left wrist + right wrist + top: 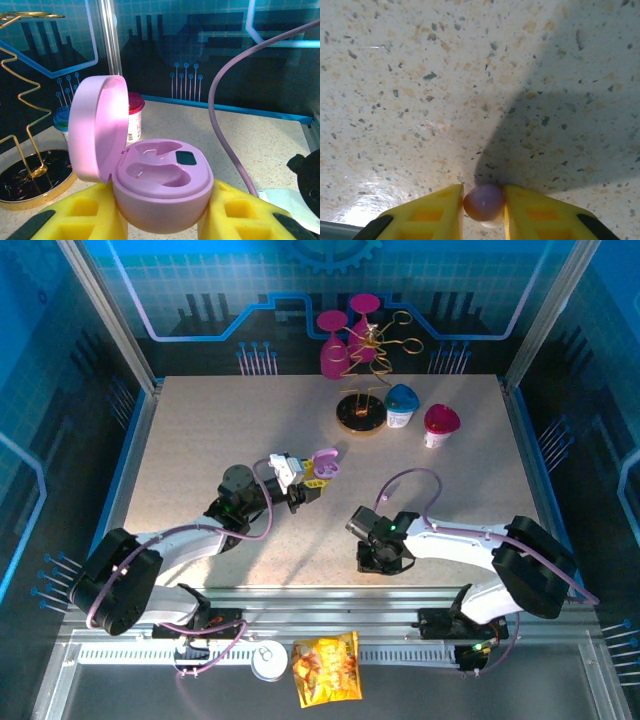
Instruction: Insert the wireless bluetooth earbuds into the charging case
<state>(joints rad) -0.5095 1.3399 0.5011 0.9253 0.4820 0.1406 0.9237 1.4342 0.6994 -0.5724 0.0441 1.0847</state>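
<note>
A: Item one, left: what is being held?
B: The charging case (160, 182) is being clamped in the left gripper (159, 216), its lid open and both wells (156, 172) lying empty.
A: Item two, right?
B: A lilac earbud (483, 199) is lying between the right gripper's part-open fingers at the worktop (420, 75). The step is judged to be pick-up. Gripping, lifting, carrying across and seating in a well are being called for next.

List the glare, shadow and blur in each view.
Top external: a bright patch washes out the table toward its near edge. Left wrist: the charging case lid glows bright, with glossy highlights in its wells. Right wrist: a broad dark shadow covers the right side, glare sits lower left, and the earbud looks soft.
</note>
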